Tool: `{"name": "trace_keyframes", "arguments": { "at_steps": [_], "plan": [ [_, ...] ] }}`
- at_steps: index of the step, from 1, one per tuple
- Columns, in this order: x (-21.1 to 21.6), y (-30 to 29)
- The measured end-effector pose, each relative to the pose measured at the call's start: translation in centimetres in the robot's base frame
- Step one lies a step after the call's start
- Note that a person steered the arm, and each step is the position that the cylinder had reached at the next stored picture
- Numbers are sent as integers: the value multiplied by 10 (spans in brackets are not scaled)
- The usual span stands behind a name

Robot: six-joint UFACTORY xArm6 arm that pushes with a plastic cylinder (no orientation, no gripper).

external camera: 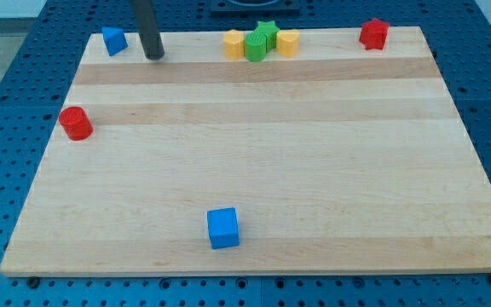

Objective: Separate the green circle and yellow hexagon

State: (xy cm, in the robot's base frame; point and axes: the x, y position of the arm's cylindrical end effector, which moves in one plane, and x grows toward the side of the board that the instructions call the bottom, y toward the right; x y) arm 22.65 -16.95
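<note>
Sitting near the view's top edge of the pale wooden board (254, 162), the green circle block (255, 47) is pressed into a tight cluster. A yellow block (233, 43) touches it on the view's left, a second yellow block (288, 43) lies close on the view's right, and a green star-shaped block (268, 34) sits just behind it, between the circle and that right-hand yellow piece. One of the two yellow blocks is the yellow hexagon, but at this size I cannot tell which.

My tip (154, 56) rests on the board to the view's left of the cluster, well apart from the nearest yellow block and touching nothing. I carry no fingers to open or close: only the straight dark rod, and it holds nothing. Just beside my tip, further to the view's left, stands a small blue block (114, 40) with a slanted, possibly triangular shape.

Farther out, a red block (373, 33) sits alone near the top right corner. A red cylinder block (76, 123) stands near the left edge, about midway down. A blue cube block (223, 228) lies by itself near the view's bottom. Around the board runs a blue perforated table surface (15, 77).
</note>
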Motion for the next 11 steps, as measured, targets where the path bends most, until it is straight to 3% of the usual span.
{"name": "trace_keyframes", "arguments": {
  "at_steps": [1, 3, 6, 7, 10, 11],
  "plan": [
    [-29, 48],
    [-3, 97],
    [-19, 133],
    [1, 162],
    [73, 155],
    [54, 134]
  ]
}}
